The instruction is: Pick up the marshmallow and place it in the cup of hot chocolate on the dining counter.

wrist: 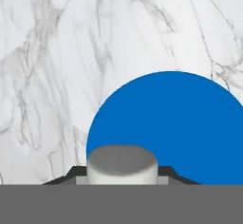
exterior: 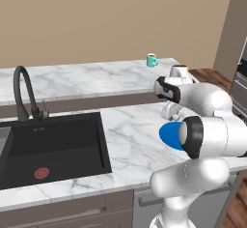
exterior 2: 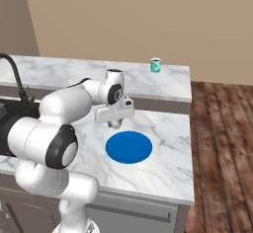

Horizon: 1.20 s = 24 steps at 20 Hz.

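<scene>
The marshmallow (wrist: 121, 163), a short white cylinder with soft edges, sits between the two dark fingertips (wrist: 71, 174) of the end effector (wrist: 121, 176), which are closed against its sides. In the hand view it lies low in the frame, above the rim of the round blue plate (wrist: 180, 128), and marble spreads to the left of the plate and above it.

In the right base view the end effector (exterior 2: 115, 123) hangs above the near tabletop (exterior 2: 168, 168), just beside the far left edge of the blue plate (exterior 2: 129, 147) and raised off the surface. The marshmallow itself shows there as a small pale shape between the fingertips.

The cup of hot chocolate (exterior 2: 156, 65) is a small teal mug that stands upright on the dining counter (exterior 2: 74, 74), the farther marble slab, close to its right end and near its back edge. It is well apart from the end effector and from the plate. In the left base view the same cup (exterior: 152, 60) stands on the dining counter (exterior: 87, 77) beyond the arm's white elbow, and the plate (exterior: 169, 135) is partly hidden behind a large arm joint.

On the left of the near tabletop is a black sink (exterior: 53, 147) with a curved black faucet (exterior: 21, 92) at its back edge. Wooden flooring (exterior 2: 222, 148) runs along the right.
</scene>
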### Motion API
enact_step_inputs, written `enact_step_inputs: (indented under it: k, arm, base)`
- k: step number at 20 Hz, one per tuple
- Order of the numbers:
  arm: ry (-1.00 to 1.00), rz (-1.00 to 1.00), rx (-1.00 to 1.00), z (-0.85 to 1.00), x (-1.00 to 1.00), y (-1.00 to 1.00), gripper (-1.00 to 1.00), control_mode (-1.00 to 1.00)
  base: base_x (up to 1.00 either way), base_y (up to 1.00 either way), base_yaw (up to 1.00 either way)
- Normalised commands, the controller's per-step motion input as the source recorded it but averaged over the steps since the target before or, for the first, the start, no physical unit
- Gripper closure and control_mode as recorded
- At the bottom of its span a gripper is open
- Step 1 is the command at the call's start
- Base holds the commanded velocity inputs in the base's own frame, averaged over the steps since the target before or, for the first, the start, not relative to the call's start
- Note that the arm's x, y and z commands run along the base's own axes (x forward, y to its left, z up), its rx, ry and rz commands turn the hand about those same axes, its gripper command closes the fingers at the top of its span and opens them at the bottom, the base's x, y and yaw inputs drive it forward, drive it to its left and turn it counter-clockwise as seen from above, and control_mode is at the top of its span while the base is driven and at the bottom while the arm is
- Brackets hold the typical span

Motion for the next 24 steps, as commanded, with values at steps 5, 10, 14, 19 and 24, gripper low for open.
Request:
enact_step_inputs:
  k: [5,10,14,19,24]
  arm:
    - [-0.06,-0.38,-0.02,0.89,-0.04,1.00,1.00,-1.00]
    - [-0.02,-0.54,0.00,0.62,-0.17,0.80,1.00,-1.00]
    - [0.00,-0.53,0.01,0.43,-0.16,0.29,1.00,-1.00]
    - [0.06,-0.41,0.01,0.33,-0.30,0.01,1.00,-1.00]
    - [0.04,-0.29,0.00,0.14,-0.31,-0.01,1.00,-1.00]
  base:
    - [0.00,0.00,0.00]
    - [0.00,0.00,0.00]
    - [0.00,0.00,0.00]
    - [0.00,0.00,0.00]
    - [0.00,0.00,0.00]
